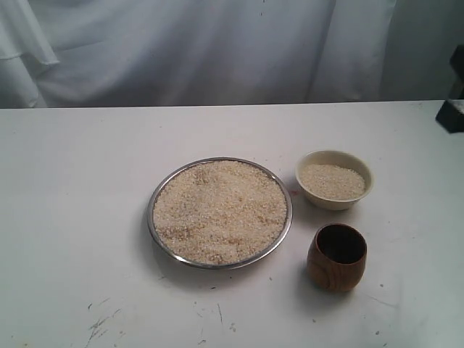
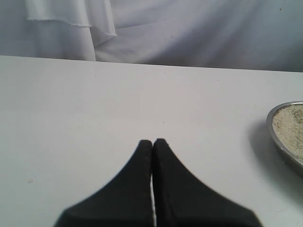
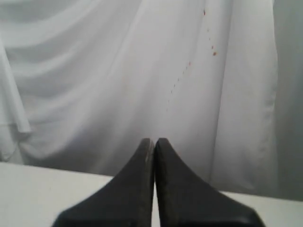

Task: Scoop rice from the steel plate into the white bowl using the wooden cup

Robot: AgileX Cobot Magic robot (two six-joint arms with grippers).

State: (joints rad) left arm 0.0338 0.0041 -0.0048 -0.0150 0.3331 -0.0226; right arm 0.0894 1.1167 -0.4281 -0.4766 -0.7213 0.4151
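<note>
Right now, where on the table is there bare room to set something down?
Free: the wide tabletop left of the steel plate, and the strip between plate and back curtain. Crowded: right of the plate, where white bowl and wooden cup stand close.

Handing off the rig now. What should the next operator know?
Left gripper shut, empty, above the table beside the steel plate.
Right gripper shut, empty, facing the curtain.
Plate is heaped with rice; white bowl, to its right, already holds some.
Wooden cup stands upright nearer the camera than the bowl, held by neither gripper.
Left: grasp cup, scoop, pour into bowl.
</note>
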